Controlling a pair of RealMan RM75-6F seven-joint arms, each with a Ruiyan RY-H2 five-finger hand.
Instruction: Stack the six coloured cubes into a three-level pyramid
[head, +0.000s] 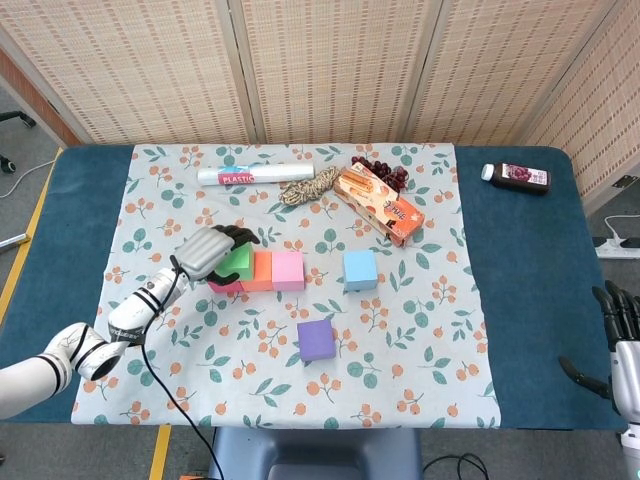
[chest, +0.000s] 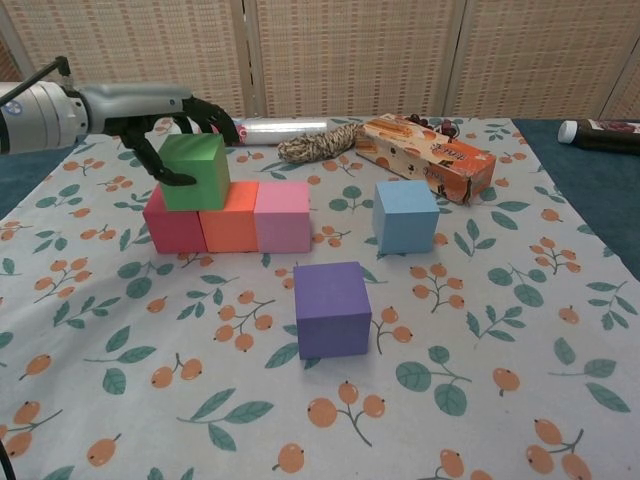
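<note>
Hovering spread over the green cube (chest: 193, 170), the left hand (chest: 160, 112) touches it without gripping.

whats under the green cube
The green cube sits on the bottom row, straddling the red cube and the orange cube. Their tops beneath it are covered. The left robot hand is around the green cube; whether it grips cannot be told.

one cube (chest: 193, 171) atop a row of three (chest: 232, 217), two cubes (chest: 406, 216) apart right
</note>
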